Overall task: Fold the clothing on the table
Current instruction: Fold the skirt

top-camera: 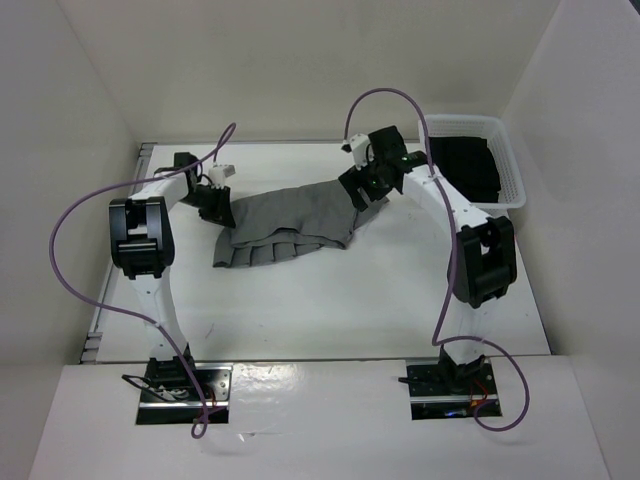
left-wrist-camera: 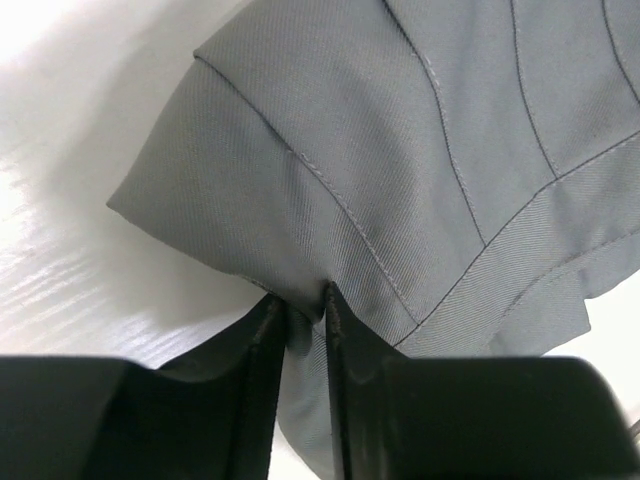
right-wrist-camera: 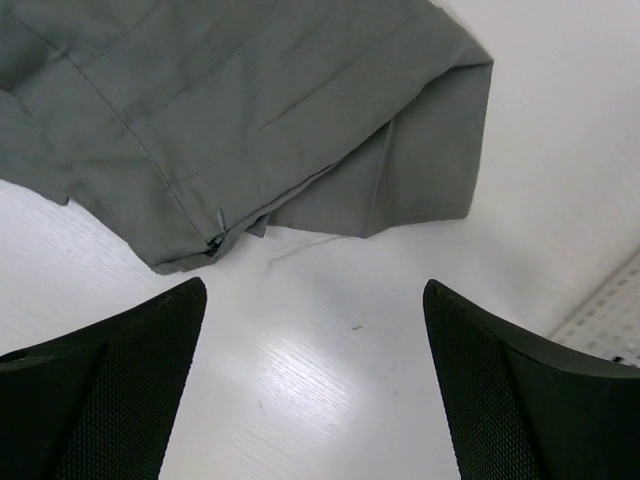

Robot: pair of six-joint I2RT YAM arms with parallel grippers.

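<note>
The clothing (top-camera: 290,225), a grey pleated skirt, lies spread and partly rumpled across the far middle of the table (top-camera: 330,310). My left gripper (top-camera: 218,210) is at the skirt's left end. In the left wrist view its black fingers (left-wrist-camera: 345,360) pinch a fold of the grey fabric (left-wrist-camera: 400,130) near a stitched hem, and the cloth bunches between them. My right gripper (top-camera: 362,192) hovers at the skirt's right end. In the right wrist view it (right-wrist-camera: 315,290) stands wide open over bare tabletop, just short of the skirt's edge (right-wrist-camera: 250,100), touching nothing.
A white lattice basket (top-camera: 505,150) holding a black garment (top-camera: 462,165) stands at the far right corner, close behind the right arm. White walls enclose the table on three sides. Purple cables loop off both arms.
</note>
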